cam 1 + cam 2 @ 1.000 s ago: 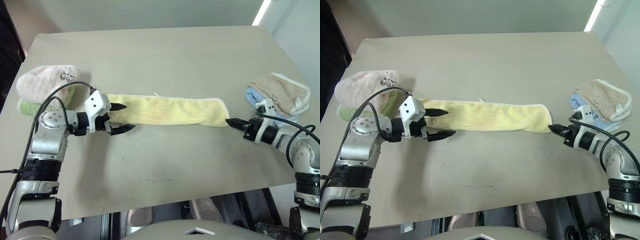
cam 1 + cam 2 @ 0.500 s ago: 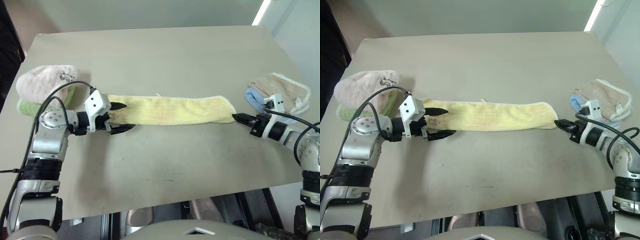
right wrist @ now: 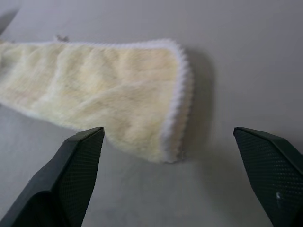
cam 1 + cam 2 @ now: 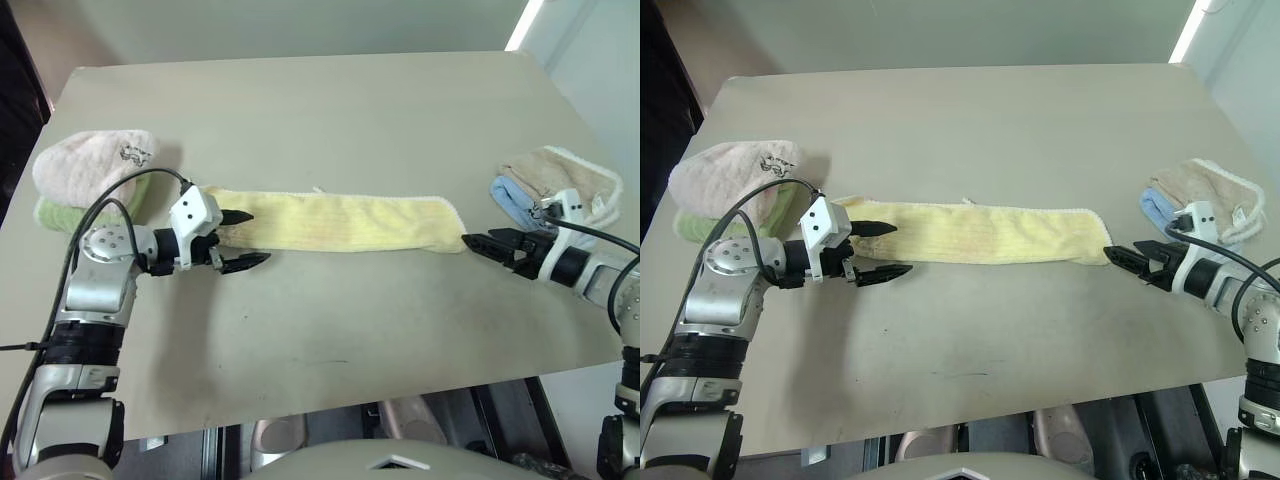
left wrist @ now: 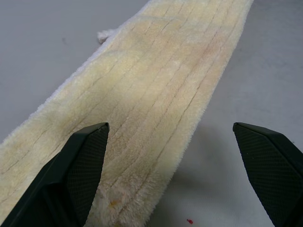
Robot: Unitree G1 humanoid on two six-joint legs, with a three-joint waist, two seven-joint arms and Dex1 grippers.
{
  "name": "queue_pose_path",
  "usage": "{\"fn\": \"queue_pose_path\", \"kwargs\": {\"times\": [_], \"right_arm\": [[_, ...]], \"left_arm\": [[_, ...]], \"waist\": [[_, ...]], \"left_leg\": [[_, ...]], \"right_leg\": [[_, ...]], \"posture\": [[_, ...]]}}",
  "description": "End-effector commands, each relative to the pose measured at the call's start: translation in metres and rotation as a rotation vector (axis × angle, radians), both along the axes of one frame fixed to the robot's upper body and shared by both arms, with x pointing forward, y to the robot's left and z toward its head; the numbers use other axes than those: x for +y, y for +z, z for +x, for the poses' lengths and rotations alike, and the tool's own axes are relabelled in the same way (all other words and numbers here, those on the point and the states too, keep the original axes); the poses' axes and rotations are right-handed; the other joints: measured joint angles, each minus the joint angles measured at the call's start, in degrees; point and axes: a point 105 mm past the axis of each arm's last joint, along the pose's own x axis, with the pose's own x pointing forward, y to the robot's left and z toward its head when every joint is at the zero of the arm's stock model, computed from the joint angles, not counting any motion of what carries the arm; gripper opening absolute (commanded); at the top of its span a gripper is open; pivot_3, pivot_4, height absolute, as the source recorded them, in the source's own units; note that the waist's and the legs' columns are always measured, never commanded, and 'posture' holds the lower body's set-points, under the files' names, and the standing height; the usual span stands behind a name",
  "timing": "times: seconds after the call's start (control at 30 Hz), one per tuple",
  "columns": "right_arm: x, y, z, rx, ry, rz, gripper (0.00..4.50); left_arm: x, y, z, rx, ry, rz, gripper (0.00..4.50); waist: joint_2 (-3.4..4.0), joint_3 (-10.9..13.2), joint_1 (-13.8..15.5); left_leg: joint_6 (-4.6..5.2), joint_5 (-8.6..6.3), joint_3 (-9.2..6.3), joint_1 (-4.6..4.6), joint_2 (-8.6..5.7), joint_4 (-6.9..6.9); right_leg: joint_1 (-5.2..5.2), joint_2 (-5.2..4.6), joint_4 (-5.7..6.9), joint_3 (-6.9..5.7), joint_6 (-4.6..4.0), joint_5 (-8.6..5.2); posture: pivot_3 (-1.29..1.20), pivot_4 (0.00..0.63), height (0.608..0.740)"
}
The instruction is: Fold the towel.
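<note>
One towel (image 4: 340, 222) bears no readable writing.

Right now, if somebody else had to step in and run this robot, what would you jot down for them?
Left gripper: open, at the towel's left end, gripping nothing.
Right gripper: open, just off the towel's right end, gripping nothing.
Towel: flat on the table, a long narrow strip running left to right between the two grippers.
Other folded towels: a pink-and-green stack at the left edge, a tan-and-blue stack at the right.
Done: the towel looks folded lengthwise into a strip.
Left: probably bringing one end over the other to shorten it.
</note>
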Motion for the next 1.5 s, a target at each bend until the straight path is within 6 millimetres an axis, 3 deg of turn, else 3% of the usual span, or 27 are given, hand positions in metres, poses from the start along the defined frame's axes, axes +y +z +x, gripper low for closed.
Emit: {"fn": "queue_pose_path", "kwargs": {"times": [0.03, 0.1, 0.23, 0.47, 0.67, 1.0, 1.1, 1.5], "right_arm": [[-0.011, 0.014, -0.006, -0.011, -0.062, 0.040, 4.48], [-0.009, 0.015, -0.009, 0.009, -0.068, 0.075, 4.48], [0.022, 0.018, -0.022, 0.114, -0.036, 0.291, 4.48], [0.044, 0.001, -0.015, 0.179, -0.150, 0.487, 4.48], [0.050, -0.012, -0.019, 0.263, -0.203, 0.537, 4.48], [0.046, -0.010, -0.047, 0.350, -0.268, 0.566, 4.48], [0.046, -0.009, -0.042, 0.344, -0.305, 0.582, 4.48], [0.046, -0.012, -0.007, 0.386, -0.415, 0.664, 4.48]], "left_arm": [[-0.003, 0.013, 0.000, -0.052, -0.020, -0.007, 4.50], [-0.003, 0.013, 0.000, -0.052, -0.020, -0.008, 4.50], [-0.005, 0.013, 0.000, -0.052, -0.021, -0.021, 4.50], [-0.008, 0.012, 0.000, -0.048, -0.025, -0.034, 4.50], [-0.007, 0.014, -0.001, -0.050, -0.018, -0.035, 4.50], [-0.006, 0.016, -0.003, -0.050, -0.011, -0.038, 4.50], [-0.008, 0.015, -0.002, -0.047, -0.012, -0.040, 4.50], [-0.019, 0.020, -0.003, -0.040, -0.050, -0.071, 4.50]], "waist": [[0.00, 0.0, 0.0], [0.00, 0.0, 0.0], [-0.01, 0.0, -0.2], [0.01, 0.0, -0.3], [0.01, 0.0, 0.0], [0.01, 0.0, 0.4], [0.00, 0.0, 0.2], [0.00, 0.0, 0.2]], "left_leg": [[0.00, 0.00, 0.00, -0.01, 0.01, -0.01], [0.00, -0.01, 0.00, -0.01, 0.00, -0.02], [0.01, -0.02, 0.02, 0.00, -0.11, -0.04], [0.06, -0.05, -0.12, 0.02, 0.01, -0.14], [0.06, -0.05, -0.22, 0.01, -0.01, -0.34], [-0.10, -0.17, -0.24, 0.00, -0.02, -0.69], [-0.12, -0.20, -0.22, 0.00, -0.02, -0.67], [-0.10, -0.21, -0.27, -0.01, 0.00, -0.57]], "right_leg": [[0.00, 0.00, 0.00, 0.01, 0.01, -0.01], [0.00, 0.00, 0.00, 0.02, 0.02, -0.03], [-0.01, 0.11, 0.00, 0.02, 0.00, -0.05], [-0.18, 0.14, 0.01, 0.02, -0.11, 0.00], [-0.24, 0.04, 0.00, 0.05, -0.10, -0.05], [-0.19, 0.04, 0.01, 0.09, 0.43, -0.39], [-0.19, 0.04, 0.00, 0.09, 0.80, -0.56], [-0.16, 0.01, 0.00, 0.10, 0.47, -0.24]], "posture": [[0.00, 0.150, 0.740], [0.00, 0.150, 0.740], [0.00, 0.150, 0.740], [0.00, 0.150, 0.740], [0.00, 0.150, 0.740], [0.00, 0.150, 0.740], [0.00, 0.150, 0.740], [0.00, 0.150, 0.740]]}}
